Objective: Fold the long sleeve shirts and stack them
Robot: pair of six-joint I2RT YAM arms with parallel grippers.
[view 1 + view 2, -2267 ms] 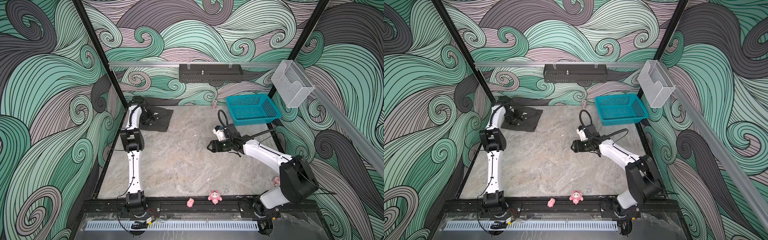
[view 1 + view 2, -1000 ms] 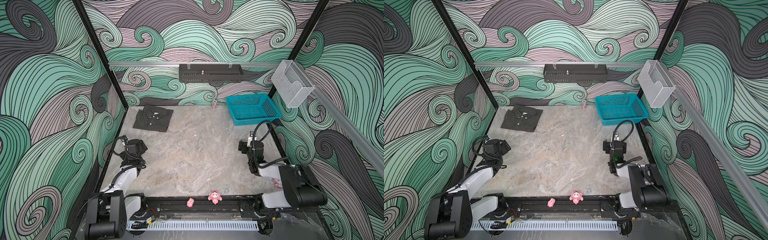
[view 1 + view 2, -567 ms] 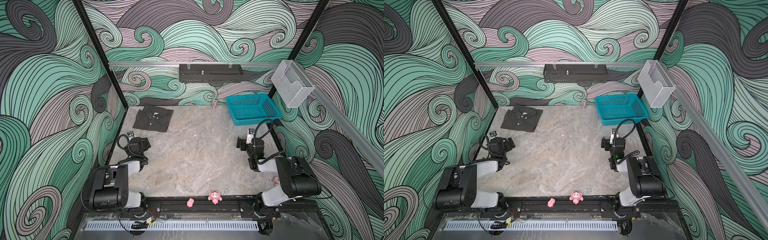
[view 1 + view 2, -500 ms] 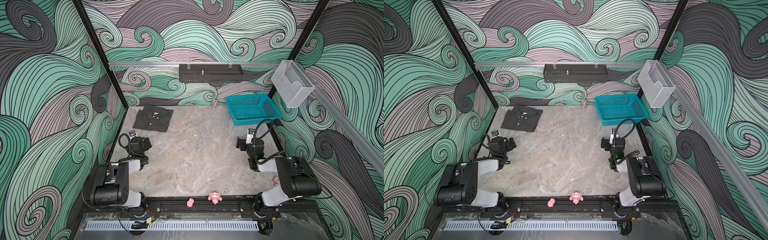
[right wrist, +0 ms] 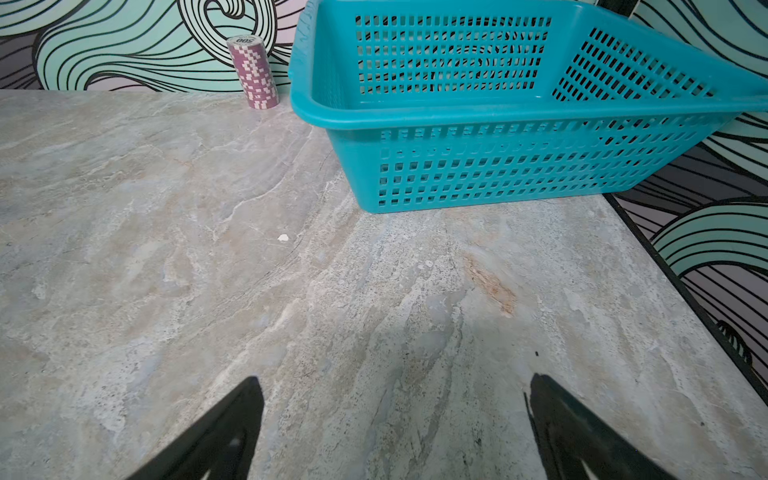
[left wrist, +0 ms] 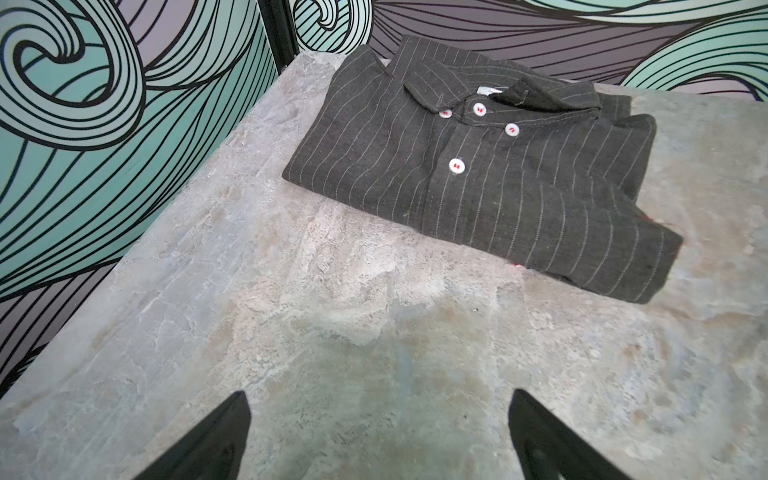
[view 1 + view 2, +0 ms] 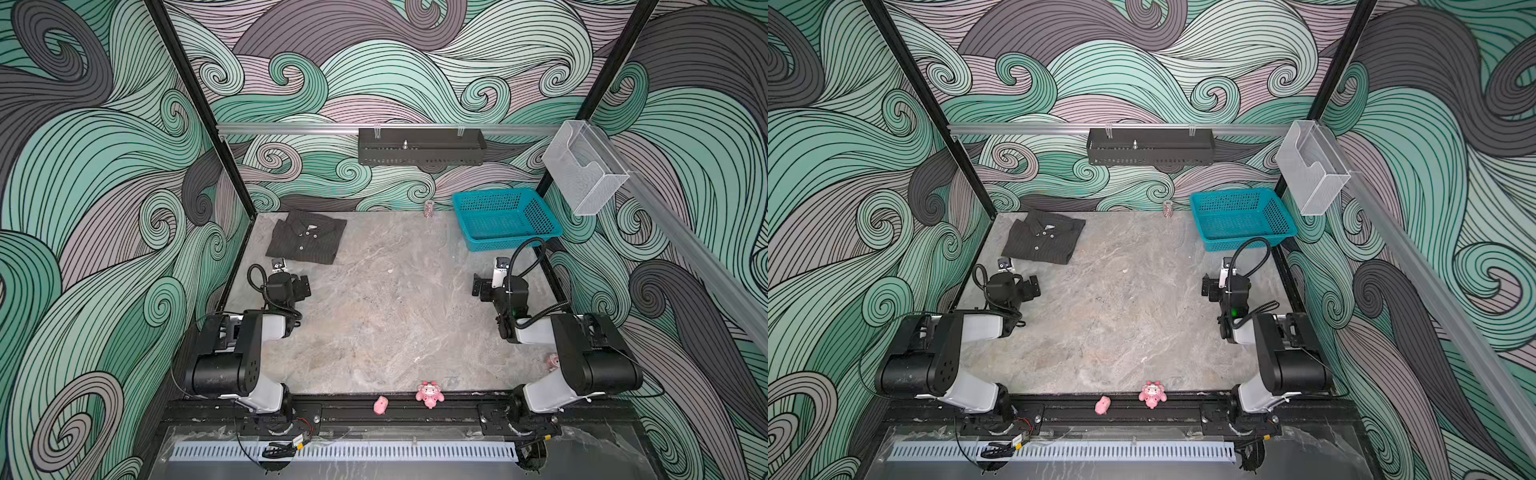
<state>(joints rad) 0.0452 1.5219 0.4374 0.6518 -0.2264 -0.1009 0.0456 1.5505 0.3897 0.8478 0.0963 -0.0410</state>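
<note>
There is one shirt (image 7: 306, 242) (image 7: 1043, 238), dark with thin pale stripes and small white buttons. It lies folded flat in the far left corner of the table (image 7: 395, 316). There are two pincers. The left pincer (image 7: 305, 286) (image 6: 378, 405) is spread wide and holds nothing. The shirt (image 6: 478, 178) lies near it, toward the far edge, and does not touch it. The right pincer (image 7: 480, 286) (image 5: 395, 380) is spread wide too, holds nothing, and is well apart from the shirt, by the right edge. One blue-green basket (image 7: 511, 244) (image 5: 498, 116) sits in the far right corner. Just beside it stands one stack of chips (image 7: 429, 208) (image 5: 253, 72); the top chip says "500". Two pink toys (image 7: 380, 405) (image 7: 430, 394) sit at the near edge.
</note>
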